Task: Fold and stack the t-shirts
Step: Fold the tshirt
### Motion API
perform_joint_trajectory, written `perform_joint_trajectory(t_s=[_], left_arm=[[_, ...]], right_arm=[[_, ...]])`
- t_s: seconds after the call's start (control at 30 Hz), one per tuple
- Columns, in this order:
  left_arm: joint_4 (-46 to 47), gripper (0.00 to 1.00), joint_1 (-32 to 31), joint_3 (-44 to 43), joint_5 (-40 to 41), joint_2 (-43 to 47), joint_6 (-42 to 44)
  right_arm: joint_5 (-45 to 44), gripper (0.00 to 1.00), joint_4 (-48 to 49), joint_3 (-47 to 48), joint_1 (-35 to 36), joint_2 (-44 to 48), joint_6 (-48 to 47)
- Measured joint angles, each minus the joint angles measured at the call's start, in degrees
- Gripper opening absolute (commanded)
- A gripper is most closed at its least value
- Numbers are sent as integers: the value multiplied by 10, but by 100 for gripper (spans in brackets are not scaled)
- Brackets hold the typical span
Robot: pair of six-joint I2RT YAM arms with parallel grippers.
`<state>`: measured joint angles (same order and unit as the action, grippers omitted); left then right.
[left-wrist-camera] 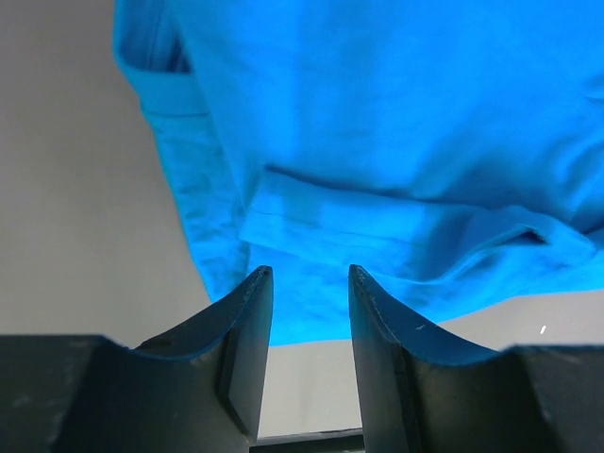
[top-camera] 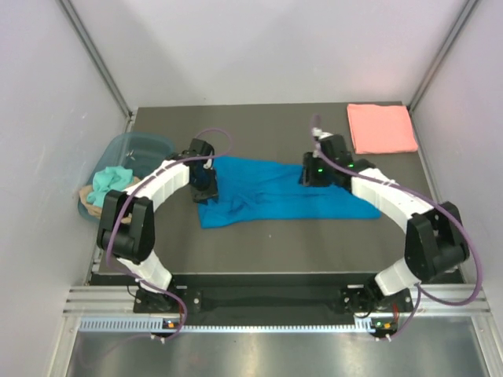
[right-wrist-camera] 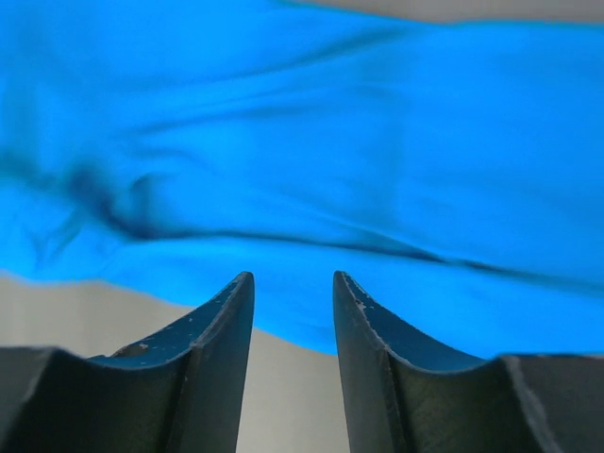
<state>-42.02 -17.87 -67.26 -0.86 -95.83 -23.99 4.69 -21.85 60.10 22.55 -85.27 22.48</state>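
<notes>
Softly creased blue t-shirt (top-camera: 275, 196) lies beneath left gripper (left-wrist-camera: 304, 274), right gripper (right-wrist-camera: 293, 278), both parted.

A dark grey table (top-camera: 267, 243) sits between pale, evenly lit walls: back wall (top-camera: 267, 47) at 12 o'clock, side walls (top-camera: 39, 157) at 9 and 3. Aluminium struts (top-camera: 98, 59) rise at 11 and 1. A slotted metal rail (top-camera: 267, 302) crosses at 6 o'clock.

Rear overhead view; wrist views close over blue t-shirt (top-camera: 275, 192)
</notes>
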Motion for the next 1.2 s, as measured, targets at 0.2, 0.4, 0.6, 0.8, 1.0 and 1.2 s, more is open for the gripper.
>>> perform_joint_trajectory(t_s=[0.2,0.4,0.6,0.8,1.0,1.2], left_arm=[[31,41,45,58,-51,-2,-15],[62,42,63,63,-84,-4,-12],[85,42,80,63,-103,-14,-1],[90,43,86,63,-103,-32,9],[94,36,87,63,-114,-37,19],[94,8,88,63,-123,-41,24]], right_arm=[[42,35,69,44,137,-52,-75],[102,41,139,108,179,-127,-123],[156,42,163,167,181,-214,-166],[198,42,167,185,193,-256,-200],[218,41,169,215,209,-293,-229],[217,35,164,221,216,-308,-240]])
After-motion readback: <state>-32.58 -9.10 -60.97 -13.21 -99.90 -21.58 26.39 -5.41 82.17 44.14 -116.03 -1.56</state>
